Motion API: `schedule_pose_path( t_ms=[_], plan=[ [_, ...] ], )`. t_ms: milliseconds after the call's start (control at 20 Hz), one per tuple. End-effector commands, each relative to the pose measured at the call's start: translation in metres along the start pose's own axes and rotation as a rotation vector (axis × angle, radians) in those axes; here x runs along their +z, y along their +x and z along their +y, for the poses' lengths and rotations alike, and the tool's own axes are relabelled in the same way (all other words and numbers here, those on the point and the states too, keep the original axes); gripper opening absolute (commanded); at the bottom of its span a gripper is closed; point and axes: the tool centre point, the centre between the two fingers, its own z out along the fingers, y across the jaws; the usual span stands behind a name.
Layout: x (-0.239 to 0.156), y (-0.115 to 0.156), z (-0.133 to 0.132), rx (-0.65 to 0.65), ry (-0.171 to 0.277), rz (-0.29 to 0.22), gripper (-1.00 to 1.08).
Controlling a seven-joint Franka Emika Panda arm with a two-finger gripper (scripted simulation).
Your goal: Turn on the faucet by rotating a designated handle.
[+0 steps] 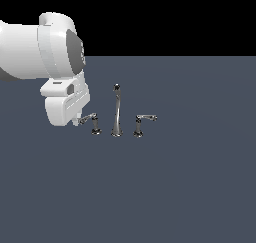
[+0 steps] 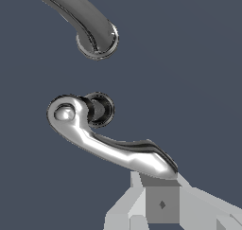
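1. The exterior view looks from the front and a little above, level across a flat grey floor (image 1: 200, 187) to a black backdrop. It stands well back, so the faucet (image 1: 117, 112) appears tiny at mid-frame.
2. In that view the arm (image 1: 45, 52) enters from the exterior view's left, and its gripper (image 1: 77, 121) hangs just beside the tip of the handle (image 1: 90, 119).
3. The wrist view looks straight down past the gripper (image 2: 163, 203), very near.
4. Both views share the handle (image 2: 108, 139) beyond the fingertip (image 2: 160, 203) and the spout (image 2: 90, 25) farther on; the twin handle (image 1: 142, 119) shows only in the exterior view.
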Motion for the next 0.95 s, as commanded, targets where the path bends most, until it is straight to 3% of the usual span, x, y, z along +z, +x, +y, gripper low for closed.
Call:
schedule_pose_path(
  t_ms=[0, 300, 350, 900],
  plan=[
    [0.000, 0.019, 0.003, 0.017, -0.002, 0.005, -1.00],
    [0.000, 0.038, 0.012, 0.021, -0.003, 0.006, -1.00],
    [0.000, 0.014, 0.015, -0.014, -0.004, -0.003, -1.00],
    [-0.001, 0.087, -0.004, 0.021, -0.004, 0.006, -1.00]
  ],
)
